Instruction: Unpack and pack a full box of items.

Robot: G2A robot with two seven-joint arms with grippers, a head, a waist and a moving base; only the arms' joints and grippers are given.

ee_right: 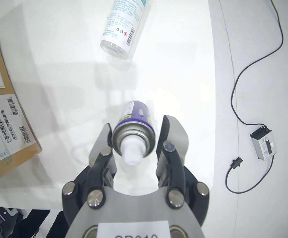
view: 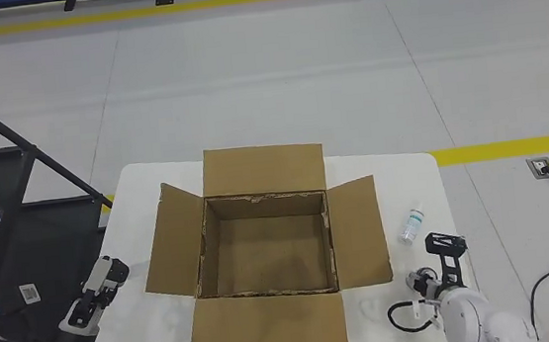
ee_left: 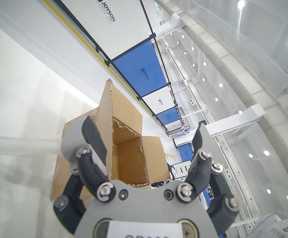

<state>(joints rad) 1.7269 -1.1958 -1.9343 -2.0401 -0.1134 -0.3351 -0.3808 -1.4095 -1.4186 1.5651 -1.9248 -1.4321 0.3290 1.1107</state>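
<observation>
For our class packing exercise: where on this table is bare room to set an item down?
Bare: the box floor, and the table corner beyond the clear bottle. Crowded: the strip right of the box, with bottle, purple can and right hand.

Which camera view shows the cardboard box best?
The top view: the whole cardboard box, four flaps spread, its floor visible. The left wrist view sees it from low beside one flap; the right wrist view catches a labelled flap corner.
</observation>
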